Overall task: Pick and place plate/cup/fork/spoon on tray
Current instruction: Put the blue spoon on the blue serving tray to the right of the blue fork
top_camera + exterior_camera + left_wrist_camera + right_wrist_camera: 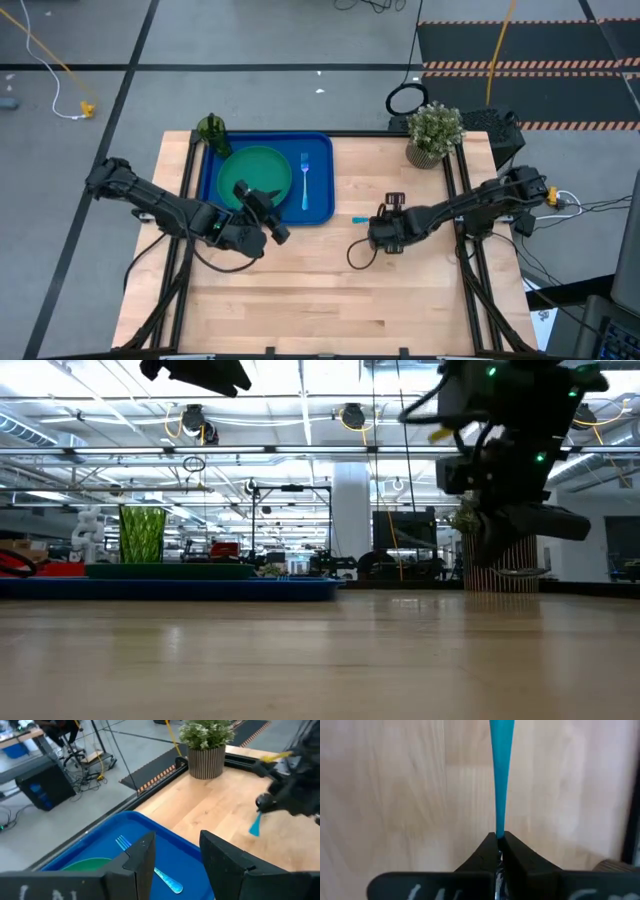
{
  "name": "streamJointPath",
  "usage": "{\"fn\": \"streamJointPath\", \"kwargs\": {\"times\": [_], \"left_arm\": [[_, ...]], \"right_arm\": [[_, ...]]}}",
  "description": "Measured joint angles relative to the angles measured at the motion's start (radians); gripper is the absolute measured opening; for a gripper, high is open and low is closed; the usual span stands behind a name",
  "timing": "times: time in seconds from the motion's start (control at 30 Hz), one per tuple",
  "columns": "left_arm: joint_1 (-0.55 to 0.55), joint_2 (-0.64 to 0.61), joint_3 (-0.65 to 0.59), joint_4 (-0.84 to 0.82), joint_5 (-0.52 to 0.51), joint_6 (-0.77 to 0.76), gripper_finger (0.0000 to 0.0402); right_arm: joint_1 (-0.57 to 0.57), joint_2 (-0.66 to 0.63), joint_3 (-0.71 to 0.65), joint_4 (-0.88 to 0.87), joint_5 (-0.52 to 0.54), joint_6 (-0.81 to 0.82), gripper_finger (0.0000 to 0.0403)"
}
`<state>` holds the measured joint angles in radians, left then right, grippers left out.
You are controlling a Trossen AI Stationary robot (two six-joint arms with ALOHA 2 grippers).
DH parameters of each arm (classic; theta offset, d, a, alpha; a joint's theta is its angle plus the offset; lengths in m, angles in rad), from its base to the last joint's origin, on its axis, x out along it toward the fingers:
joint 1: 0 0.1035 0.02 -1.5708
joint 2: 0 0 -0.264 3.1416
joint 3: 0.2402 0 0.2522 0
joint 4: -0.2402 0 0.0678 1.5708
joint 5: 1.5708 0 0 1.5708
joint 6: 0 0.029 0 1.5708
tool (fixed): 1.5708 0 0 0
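Cup (212,131): dark-green translucent tumbler, upright at the tray's far-left corner; from above I can't tell if it sits inside the rim or just off it. In the low view it stands tall at the tray's left end (142,534).

Tray (322,180): bright blue, rounded corners, low rim, on the table's far-left part.

Plate (262,165): plain green, round, flat in the tray's left half. Near edge hidden under the left arm; only a sliver visible in the left wrist view (85,865).

Left gripper (268,211): hovers over the tray's near edge by the plate, fingers spread apart, holding nothing. Left wrist view shows the gap between both fingers (145,857) with tray visible through it.

Fork (305,180): pale light-blue, short tines pointing to the far side, lies flat in the tray right of the plate, apart from it. Middle of the handle is hidden behind a finger in the left wrist view (169,880).

Spoon (359,218): only the light-blue handle tip shows from above, right of the tray over bare wood. Bowl hidden inside the gripper. Right wrist view shows the handle (500,770) tapering into the clamped fingers.

Right gripper (378,228): mid-table, pinched tight on the spoon. Low view shows it raised above the table (505,545); spoon not discernible there.
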<state>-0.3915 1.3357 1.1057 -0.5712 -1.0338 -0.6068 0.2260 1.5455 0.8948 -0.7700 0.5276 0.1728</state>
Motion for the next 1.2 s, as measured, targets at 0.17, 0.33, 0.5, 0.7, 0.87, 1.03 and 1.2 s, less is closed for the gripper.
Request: {"fn": "streamJointPath", "kwargs": {"times": [0.17, 0.33, 0.5, 0.7, 0.87, 1.03, 1.2], "left_arm": [[0.011, 0.006, 0.0, 0.007, 0.024, -0.024, 0.0157], [0.015, 0.042, 0.0, 0.144, 0.094, 0.075, 0.0157], [0.021, 0.098, 0.0, 0.384, 0.207, 0.304, 0.0172], [0.033, 0.167, 0.0, 0.572, 0.267, 0.468, 0.0237], [0.047, 0.227, 0.0, 0.7, 0.275, 0.546, 0.0287], [0.059, 0.278, 0.0, 0.817, 0.324, 0.597, 0.0309], [0.061, 0.31, 0.0, 0.897, 0.363, 0.62, 0.0302]], "right_arm": [[0.083, 0.0, 0.0, 0.12, 0.185, 0.039, 0.0002], [0.148, 0.0, 0.0, 0.252, 0.393, -0.051, 0.0002], [0.203, 0.0, 0.0, 0.347, 0.604, -0.169, 0.0002], [0.256, 0.0, 0.0, 0.343, 0.874, -0.247, 0.0002], [0.283, 0.0, 0.0, 0.348, 1.032, -0.33, 0.0002], [0.287, -0.001, 0.0, 0.35, 1.043, -0.396, 0.0002], [0.271, -0.001, 0.0, 0.352, 1.043, -0.407, 0.0002]]}}
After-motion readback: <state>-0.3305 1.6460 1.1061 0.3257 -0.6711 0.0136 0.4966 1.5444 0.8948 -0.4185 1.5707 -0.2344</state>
